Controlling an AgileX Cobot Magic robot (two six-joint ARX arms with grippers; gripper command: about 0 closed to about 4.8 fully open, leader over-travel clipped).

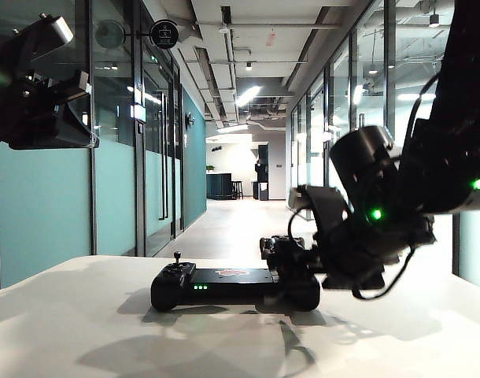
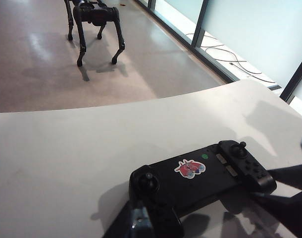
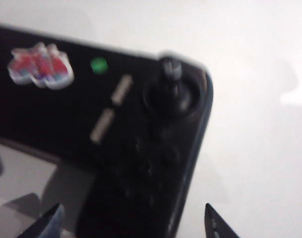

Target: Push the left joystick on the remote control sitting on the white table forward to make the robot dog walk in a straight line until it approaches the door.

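Approaching the wide black gamepad-shaped remote control (image 1: 234, 283) on the white table (image 1: 83, 331), the right tool (image 3: 133, 220) hovers wide open and empty over its right end, the left tool (image 1: 35, 87) raised far left, shut and empty; next, reach the thin left joystick (image 1: 177, 257).

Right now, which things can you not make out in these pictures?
- Robot dog: upper body cut off by left wrist view's top edge.
- Remote control: right end hidden behind the open right gripper, exterior view; buttons blurred, right wrist view.
- Left gripper, raised at left: jaws unclear, exterior view.
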